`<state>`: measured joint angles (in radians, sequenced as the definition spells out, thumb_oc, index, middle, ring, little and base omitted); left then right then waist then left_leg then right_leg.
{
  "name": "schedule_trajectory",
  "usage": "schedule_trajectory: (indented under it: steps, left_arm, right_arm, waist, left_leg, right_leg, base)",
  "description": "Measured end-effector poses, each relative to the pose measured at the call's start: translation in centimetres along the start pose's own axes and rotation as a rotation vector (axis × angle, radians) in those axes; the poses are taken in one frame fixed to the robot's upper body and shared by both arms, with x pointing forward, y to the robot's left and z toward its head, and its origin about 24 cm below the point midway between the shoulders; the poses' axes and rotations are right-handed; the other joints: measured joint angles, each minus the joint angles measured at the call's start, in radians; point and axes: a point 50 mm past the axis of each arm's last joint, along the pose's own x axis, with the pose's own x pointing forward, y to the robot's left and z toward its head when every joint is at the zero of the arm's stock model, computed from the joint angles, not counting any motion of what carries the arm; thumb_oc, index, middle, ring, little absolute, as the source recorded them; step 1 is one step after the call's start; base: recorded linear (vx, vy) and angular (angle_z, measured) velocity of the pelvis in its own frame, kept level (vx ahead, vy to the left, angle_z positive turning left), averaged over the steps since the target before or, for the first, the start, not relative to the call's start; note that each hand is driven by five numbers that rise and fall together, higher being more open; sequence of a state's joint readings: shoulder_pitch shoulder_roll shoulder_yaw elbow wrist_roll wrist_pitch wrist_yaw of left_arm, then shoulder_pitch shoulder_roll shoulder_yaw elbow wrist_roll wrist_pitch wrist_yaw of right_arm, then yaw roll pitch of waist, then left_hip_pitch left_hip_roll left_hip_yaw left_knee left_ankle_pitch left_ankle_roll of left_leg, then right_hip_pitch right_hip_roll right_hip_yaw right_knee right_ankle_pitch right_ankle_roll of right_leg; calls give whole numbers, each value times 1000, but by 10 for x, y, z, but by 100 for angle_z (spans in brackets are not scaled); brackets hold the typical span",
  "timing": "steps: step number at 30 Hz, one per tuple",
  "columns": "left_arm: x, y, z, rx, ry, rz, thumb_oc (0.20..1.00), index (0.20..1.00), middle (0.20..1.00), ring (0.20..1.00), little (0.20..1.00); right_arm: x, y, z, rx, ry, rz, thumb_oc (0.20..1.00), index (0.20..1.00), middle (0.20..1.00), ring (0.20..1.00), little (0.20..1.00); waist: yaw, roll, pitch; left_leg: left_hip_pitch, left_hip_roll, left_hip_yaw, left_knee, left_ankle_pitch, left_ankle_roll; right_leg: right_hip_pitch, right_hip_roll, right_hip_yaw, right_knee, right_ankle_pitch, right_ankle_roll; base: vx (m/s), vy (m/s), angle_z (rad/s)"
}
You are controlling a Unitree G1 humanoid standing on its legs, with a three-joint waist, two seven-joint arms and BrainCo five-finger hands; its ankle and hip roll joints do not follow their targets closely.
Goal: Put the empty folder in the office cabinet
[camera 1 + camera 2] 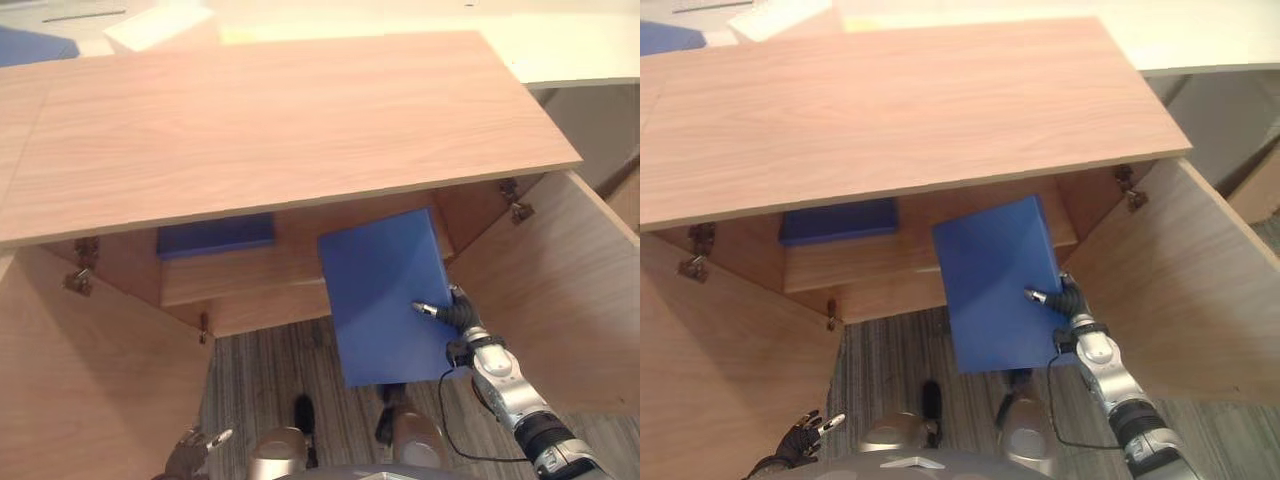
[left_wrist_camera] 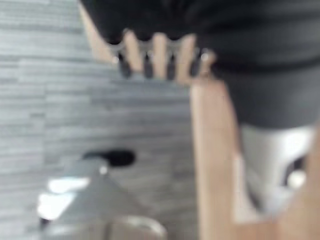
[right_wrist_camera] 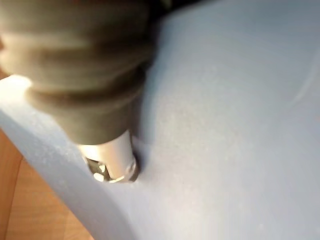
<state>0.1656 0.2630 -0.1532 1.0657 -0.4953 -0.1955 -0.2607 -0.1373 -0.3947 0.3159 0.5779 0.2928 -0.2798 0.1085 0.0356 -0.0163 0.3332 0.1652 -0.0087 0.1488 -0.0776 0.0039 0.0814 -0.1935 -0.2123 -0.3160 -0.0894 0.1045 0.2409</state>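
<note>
Folder [image 1: 385,290] pinched in right robot hand [image 1: 452,312], top edge at open cabinet [image 1: 560,290] mouth, not shelved yet; left robot hand [image 1: 805,434] idle, relaxed.

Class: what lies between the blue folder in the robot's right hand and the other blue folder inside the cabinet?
In the left eye view, only bare wooden shelf separates the held folder, gripped by the right hand, from the shelved folder.

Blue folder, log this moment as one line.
right hand pinching blue folder | folder at open cabinet shelf | left hand idle
</note>
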Motion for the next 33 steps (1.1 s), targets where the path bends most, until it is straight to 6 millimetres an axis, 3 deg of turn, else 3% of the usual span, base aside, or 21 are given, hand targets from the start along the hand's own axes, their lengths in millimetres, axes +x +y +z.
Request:
schedule_trajectory:
  steps: [3,4,5,7,8,9,10,11,12,15,17,20,25,28,32,33]
  left_arm:
    - [-1,-4,-8,-13,19,0,1000,1000,1000,1000,1000]
    - [-5,0,-14,-15,37,13,1000,1000,1000,1000,1000]
    - [-6,1,-18,-20,56,22,1000,1000,1000,1000,1000]
    - [-4,-10,-26,-46,90,5,1000,1000,1000,1000,1000]
    - [-4,-10,-26,-46,90,5,1000,1000,1000,1000,1000]
    - [-4,-14,-29,-48,98,-10,1000,1000,1000,1000,1000]
    - [-3,-17,-28,-48,88,-31,1000,1000,1000,1000,1000]
    - [-3,-17,-28,-48,88,-31,1000,1000,1000,1000,1000]
    - [-5,-17,-29,-50,88,-50,1000,1000,1000,1000,1000]
    - [-14,-1,-28,-26,60,-117,1000,1000,1000,1000,1000]
    - [-17,6,-24,-11,49,-138,1000,1000,1000,1000,1000]
    - [-17,4,-21,10,28,-176,1000,1000,1000,1000,1000]
    - [-16,1,-16,33,-14,-213,1000,1000,1000,1000,1000]
    - [-8,-4,0,58,-75,-241,1000,1000,1000,1000,1000]
    - [0,-14,19,110,-136,-288,1000,1000,1000,1000,1000]
    - [0,-14,19,110,-136,-288,1000,1000,1000,1000,1000]
  right_arm:
    - [-6,1,-15,13,69,-9,200,200,200,200,200]
    - [-7,1,-19,18,90,-13,200,200,200,200,200]
    - [-10,-3,-23,17,108,-27,200,200,200,200,200]
    - [-13,-16,-32,18,153,-70,200,200,200,200,200]
    - [-13,-16,-32,18,153,-70,200,200,200,200,200]
    - [-15,-20,-33,18,161,-86,200,200,200,200,200]
    - [-13,-27,-27,5,143,-93,200,200,200,200,200]
    - [-13,-27,-27,5,143,-93,200,200,200,200,200]
    - [-11,-31,-22,-4,123,-95,200,200,200,200,200]
    - [-12,-45,-3,-44,53,-90,200,200,200,200,200]
    - [-11,-50,6,-41,21,-105,200,200,200,200,200]
    - [-7,-46,6,-9,16,-132,200,200,200,200,200]
    - [15,-29,25,150,-68,-234,200,200,200,200,200]
    - [26,-39,46,241,-133,-350,200,200,200,200,200]
    - [46,-53,90,338,-265,-466,200,200,200,200,200]
    - [46,-53,90,338,-265,-466,200,200,200,200,200]
  waist:
    - [3,-24,-3]
    - [2,-43,-13]
    - [3,-58,-22]
    - [-28,-18,-24]
    - [-28,-18,-24]
    - [-32,-12,-26]
    - [-27,-3,-28]
    - [-27,-3,-28]
    - [-24,12,-28]
    - [-31,56,-9]
    - [-33,96,7]
    - [-30,129,33]
    - [-35,102,103]
    - [-30,96,169]
    - [-34,101,220]
    - [-34,101,220]
  left_leg:
    - [42,-1,-36,20,-50,-28]
    - [53,-3,-56,32,-71,-50]
    - [62,6,-76,56,-97,-76]
    - [53,62,-112,124,-139,-66]
    - [53,62,-112,124,-139,-66]
    - [63,77,-105,132,-142,-78]
    - [64,96,-85,131,-153,-94]
    - [64,96,-85,131,-153,-94]
    - [58,104,-84,129,-154,-97]
    - [31,93,-75,123,-146,-130]
    - [-7,73,-74,122,-144,-131]
    - [-44,54,-75,123,-144,-131]
    - [-100,36,-71,124,-140,-128]
    - [-134,21,-72,133,-132,-127]
    - [-231,-2,-73,174,-127,-123]
    - [-231,-2,-73,174,-127,-123]
  right_leg:
    - [15,-2,1,28,-7,3]
    - [37,-2,3,56,-41,1]
    - [67,8,16,56,-33,-19]
    - [112,78,99,81,-30,-32]
    - [112,78,99,81,-30,-32]
    - [130,101,123,86,-7,-70]
    - [138,124,131,76,30,-129]
    - [138,124,131,76,30,-129]
    - [142,135,138,52,42,-158]
    - [137,122,137,5,90,-188]
    - [100,101,139,5,112,-186]
    - [65,83,141,5,124,-181]
    - [-12,65,152,20,134,-179]
    - [-62,47,159,59,133,-181]
    - [-164,19,168,116,129,-183]
    - [-164,19,168,116,129,-183]
  base:
    - [239,-37,43]
    - [339,-82,58]
    - [342,-103,76]
    - [237,-67,92]
    - [134,-44,79]
    - [141,-31,44]
    - [141,-31,44]
    - [122,25,18]
    - [80,40,6]
    - [58,13,6]
    - [30,-29,10]
    - [-2,-26,6]
    - [-30,2,-5]
    - [-92,-2,2]
    - [-52,-19,6]
    - [-8,-20,3]
